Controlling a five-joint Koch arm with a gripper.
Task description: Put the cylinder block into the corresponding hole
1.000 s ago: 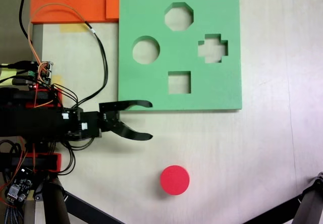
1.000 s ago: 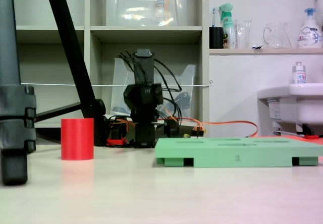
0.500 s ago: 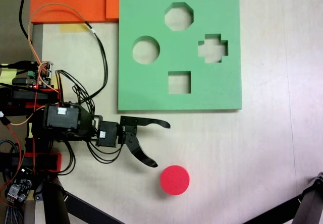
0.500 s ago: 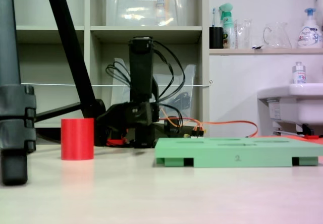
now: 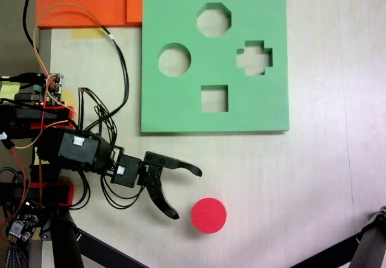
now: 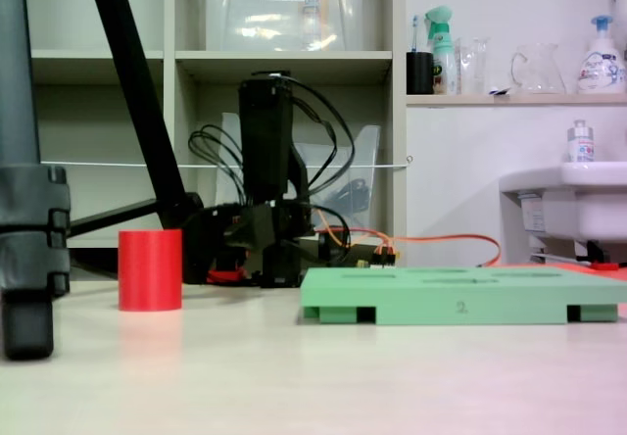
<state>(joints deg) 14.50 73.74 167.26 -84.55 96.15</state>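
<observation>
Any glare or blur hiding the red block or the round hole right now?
In the fixed view from above, the cylinder block and circular hole are sharp; the table's right side looks washed out. In the low fixed view, the block is clear and evenly lit.

The black Koch arm (image 5: pixel 78 150) is seen stretched rightward in a fixed view from above, its black two-fingered gripper (image 5: pixel 187 194) partly open, nothing held between the jaws.

The gripper (image 5: pixel 186 192) has swung from the board's edge toward the cylinder block (image 5: pixel 208 215).
</observation>
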